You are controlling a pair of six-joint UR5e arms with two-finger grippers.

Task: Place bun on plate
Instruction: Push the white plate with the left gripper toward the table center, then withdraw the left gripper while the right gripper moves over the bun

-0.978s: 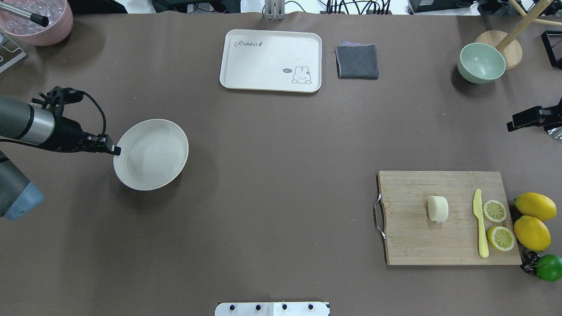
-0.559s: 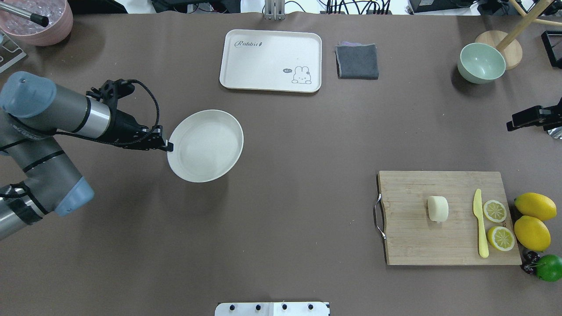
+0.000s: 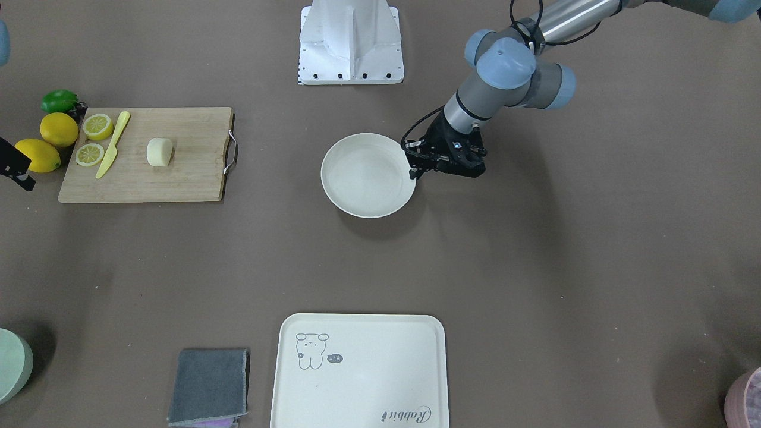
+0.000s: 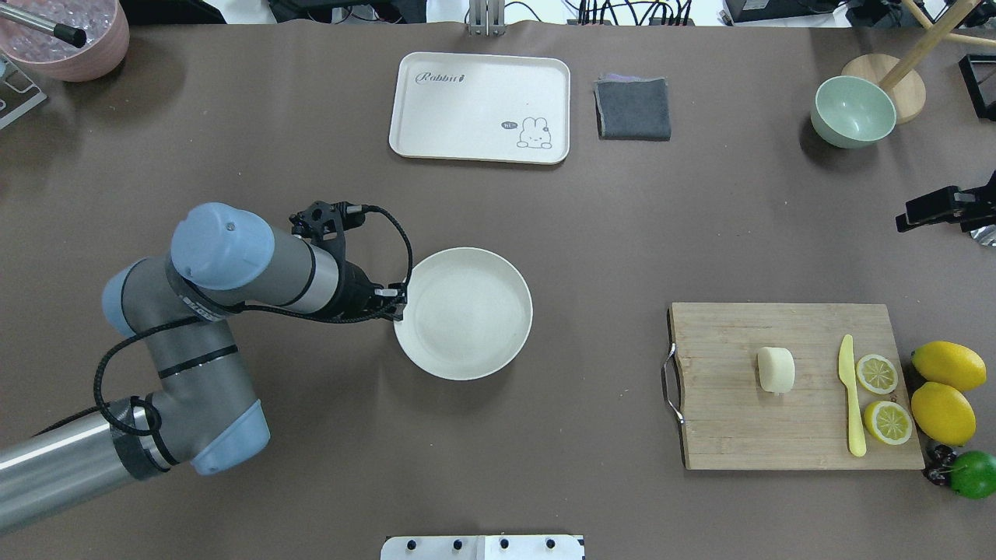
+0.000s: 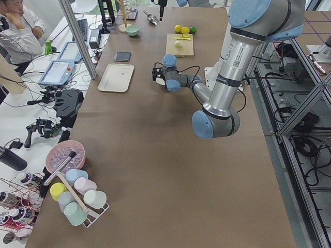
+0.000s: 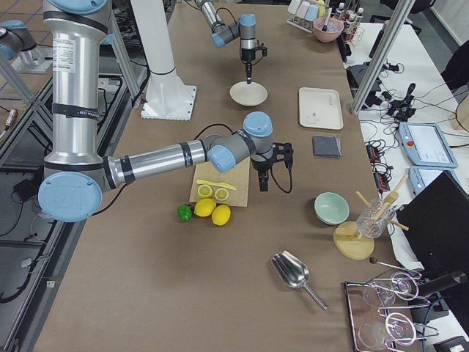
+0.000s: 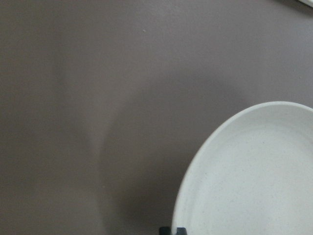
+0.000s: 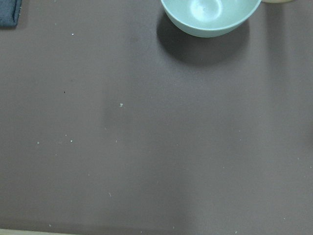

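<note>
The pale cream bun lies on a wooden cutting board at the near right, also seen as the bun. The round off-white plate is near the table's middle, with nothing in it. My left gripper is shut on the plate's left rim; one fingertip shows at the plate edge. Whether the plate rests on the table or hangs just above it is unclear. My right gripper hovers at the far right edge, well behind the board; its jaws cannot be made out.
A yellow knife, two lemon halves, two whole lemons and a lime sit by the board's right end. A rabbit tray, grey cloth and green bowl line the far side.
My left arm has carried the plate from the table's left side rightward and nearer, to the middle. The bun and my right arm have stayed put.
</note>
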